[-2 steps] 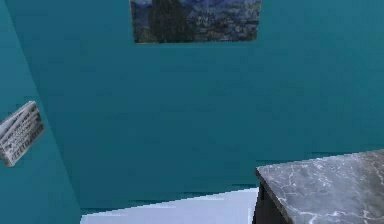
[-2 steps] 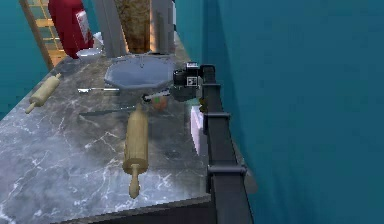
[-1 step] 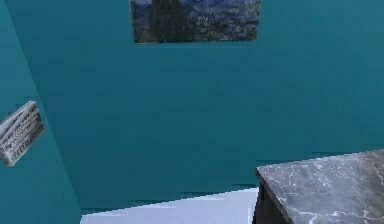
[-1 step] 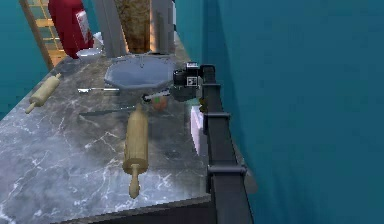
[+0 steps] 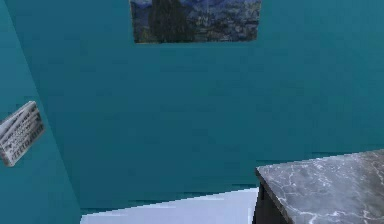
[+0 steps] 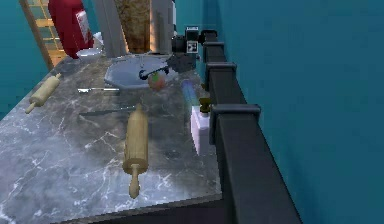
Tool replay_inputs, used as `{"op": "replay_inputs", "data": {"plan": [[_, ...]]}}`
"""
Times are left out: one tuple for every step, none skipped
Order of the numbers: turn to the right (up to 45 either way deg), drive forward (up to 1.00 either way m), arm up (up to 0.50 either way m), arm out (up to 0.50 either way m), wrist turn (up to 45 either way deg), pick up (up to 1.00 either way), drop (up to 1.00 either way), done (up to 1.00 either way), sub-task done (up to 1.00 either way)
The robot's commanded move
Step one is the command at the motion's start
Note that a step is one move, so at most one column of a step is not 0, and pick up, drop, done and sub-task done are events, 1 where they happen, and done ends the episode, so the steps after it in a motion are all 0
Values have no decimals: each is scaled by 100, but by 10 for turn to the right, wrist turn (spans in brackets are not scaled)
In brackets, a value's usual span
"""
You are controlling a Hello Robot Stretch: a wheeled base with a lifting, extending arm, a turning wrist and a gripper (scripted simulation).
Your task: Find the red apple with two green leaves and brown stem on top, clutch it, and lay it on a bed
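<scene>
The grasping step is judged to be in hand. In the upper middle of the arm side view, the arm (image 6: 240,150) is reached out over a marble countertop (image 6: 60,150), and the gripper (image 6: 164,69) is seen at the edge of a grey dish (image 6: 125,72). Just below its fingers a small reddish round thing (image 6: 158,84) is found. It is probably the apple, though leaves and stem cannot be made out. Whether it is touched, or rests on the counter just beside the fingers, cannot be told. Nor can it be told whether anything is held, since counter and dish lie right behind the gripper's far end.

For the next move, the fruit must be secured and lifted clear of the dish. A rolling pin (image 6: 134,150) at the frame's centre should be avoided as the arm is drawn back. A bed is then to be sought elsewhere. Ahead, a teal wall with a framed picture (image 5: 195,20) is faced.
</scene>
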Motion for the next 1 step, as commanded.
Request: {"op": "replay_inputs", "data": {"plan": [[0, 0, 0, 0, -450, 0, 0, 0, 0]]}}
